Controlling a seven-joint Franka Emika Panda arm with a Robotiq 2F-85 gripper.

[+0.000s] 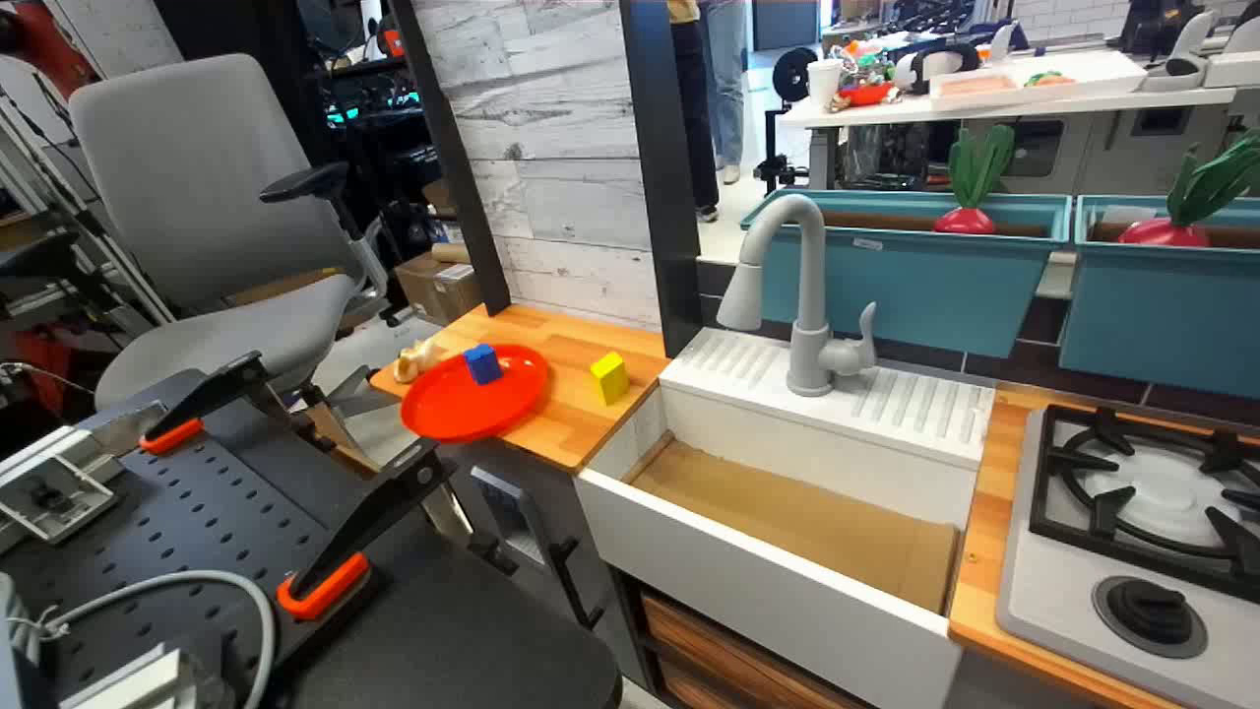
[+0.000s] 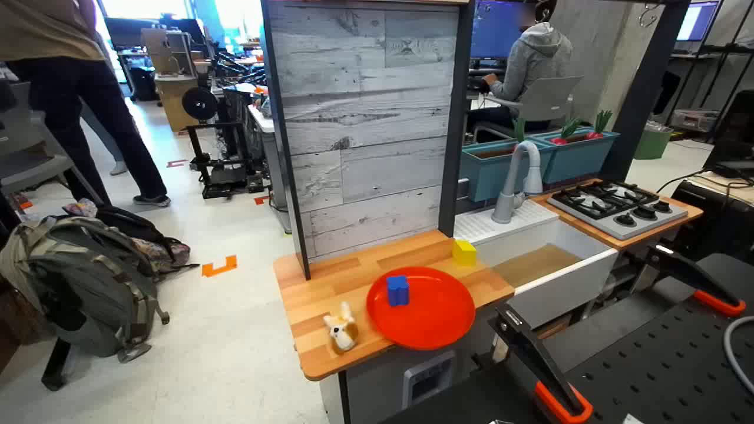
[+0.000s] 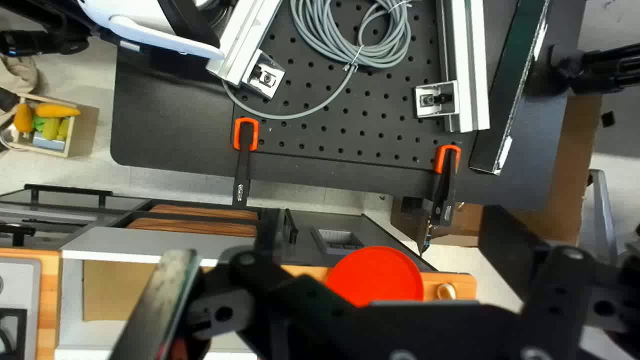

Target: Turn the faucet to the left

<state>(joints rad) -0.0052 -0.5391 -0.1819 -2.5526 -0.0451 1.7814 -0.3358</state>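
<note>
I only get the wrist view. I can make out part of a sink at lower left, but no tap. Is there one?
Observer: Yes, in both exterior views a grey faucet stands at the back of the sink.
Operator: Oh! Anything on it to push?
Observer: In an exterior view, a small lever sticks up at its side.
Operator: And is there anything on that red plate?
Observer: A blue block, in both exterior views.

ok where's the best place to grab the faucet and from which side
Probably by the flared spout end of the faucet, pinched across its sides, coming in from the front over the sink. It hangs at the tip of the arched neck, away from the base, so should give leverage; a teal planter stands behind.
</note>
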